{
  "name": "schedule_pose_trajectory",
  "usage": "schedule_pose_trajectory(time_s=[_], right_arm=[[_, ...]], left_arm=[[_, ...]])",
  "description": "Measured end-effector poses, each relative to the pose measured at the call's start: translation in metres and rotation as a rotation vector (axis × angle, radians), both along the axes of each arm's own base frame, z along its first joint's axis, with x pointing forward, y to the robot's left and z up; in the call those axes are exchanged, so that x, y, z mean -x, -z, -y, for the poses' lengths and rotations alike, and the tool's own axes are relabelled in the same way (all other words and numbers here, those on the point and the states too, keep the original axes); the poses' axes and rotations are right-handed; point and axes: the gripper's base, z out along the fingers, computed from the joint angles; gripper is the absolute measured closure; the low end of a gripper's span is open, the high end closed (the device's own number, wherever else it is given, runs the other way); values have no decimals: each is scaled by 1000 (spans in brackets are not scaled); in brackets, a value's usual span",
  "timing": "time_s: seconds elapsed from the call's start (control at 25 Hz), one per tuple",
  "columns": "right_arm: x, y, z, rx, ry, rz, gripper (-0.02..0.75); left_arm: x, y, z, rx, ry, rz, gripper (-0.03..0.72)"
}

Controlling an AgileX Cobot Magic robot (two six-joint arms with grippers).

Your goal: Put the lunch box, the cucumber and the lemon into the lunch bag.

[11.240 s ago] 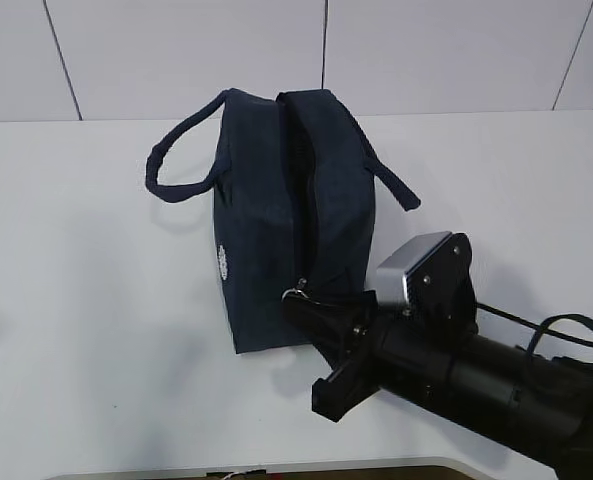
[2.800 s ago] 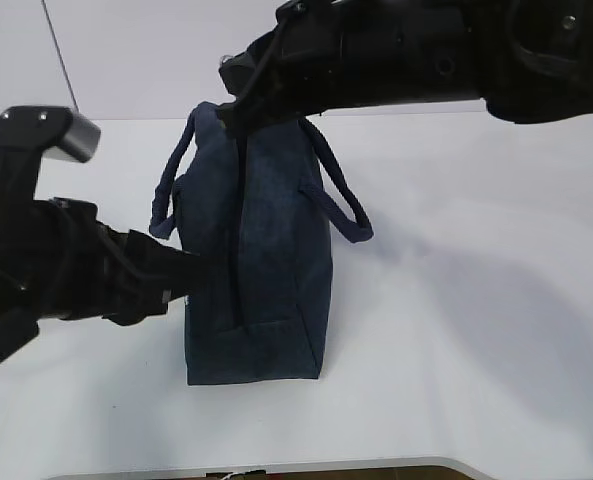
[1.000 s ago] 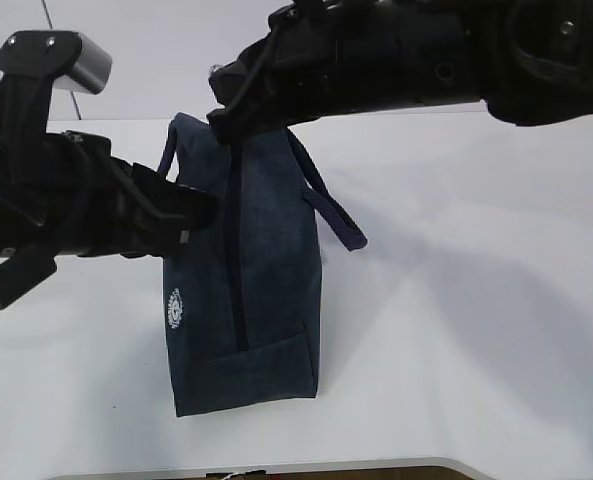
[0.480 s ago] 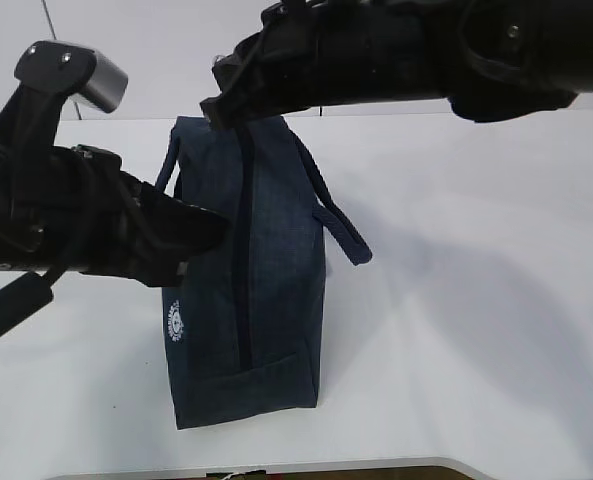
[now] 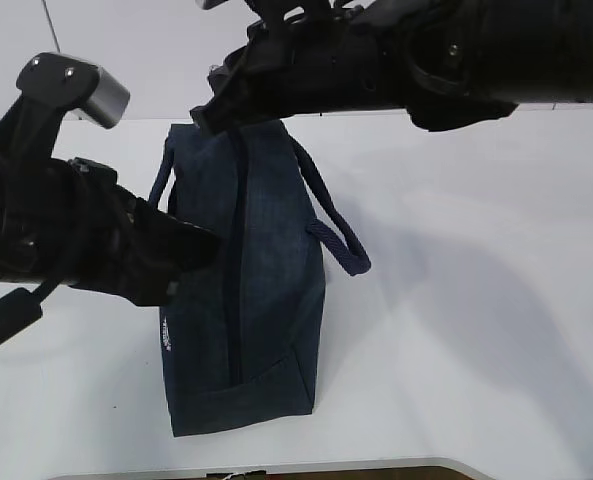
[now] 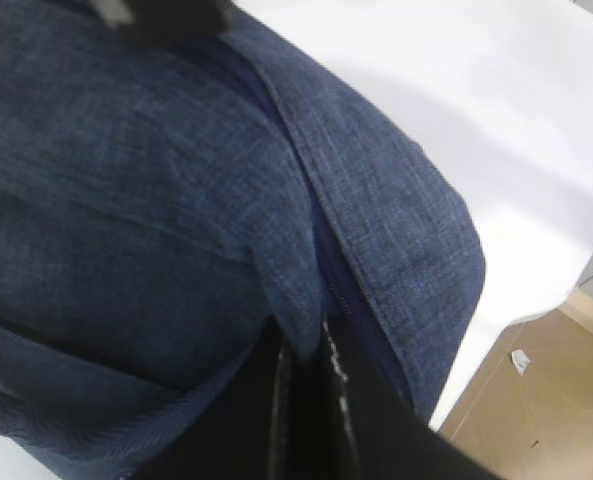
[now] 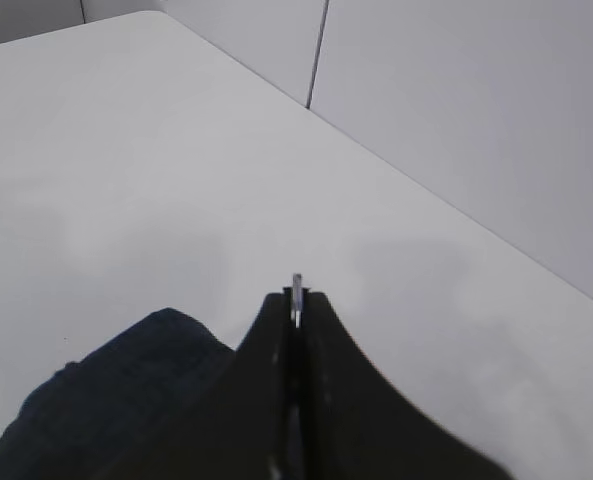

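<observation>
The dark navy lunch bag (image 5: pixel 261 270) lies on the white table with its zipper line running along the top, closed along the length I can see. My left gripper (image 5: pixel 204 250) is shut on a fold of the bag's fabric (image 6: pixel 296 300) beside the zipper; in the left wrist view the left gripper (image 6: pixel 304 350) has cloth wedged between its black fingers. My right gripper (image 5: pixel 208 108) reaches across to the bag's far end. In the right wrist view the right gripper (image 7: pixel 296 297) is shut on the metal ring pull (image 7: pixel 296 284). The lunch box, cucumber and lemon are out of view.
One strap handle (image 5: pixel 334 235) droops off the bag's right side and the other (image 5: pixel 159 185) loops on the left. The white table (image 5: pixel 476 300) spreads to the right. Its front edge (image 5: pixel 376 468) is near the bag's end. A panelled wall (image 7: pixel 456 120) stands behind.
The left gripper has dropped lower along the bag's side, and has now closed on the fabric. The right gripper moved well up to the bag's top with the pull. The bag settled lower and nearer the front edge.
</observation>
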Motion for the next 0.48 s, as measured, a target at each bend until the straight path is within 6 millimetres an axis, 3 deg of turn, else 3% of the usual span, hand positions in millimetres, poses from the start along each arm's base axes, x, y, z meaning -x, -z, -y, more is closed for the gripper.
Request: schedule_pose_trajectory(time_s=[0.48], right_arm=[[-21,17,-9,-14,45,-24,733]], left_arm=[[2,2,-1,-13,7,-26,690]])
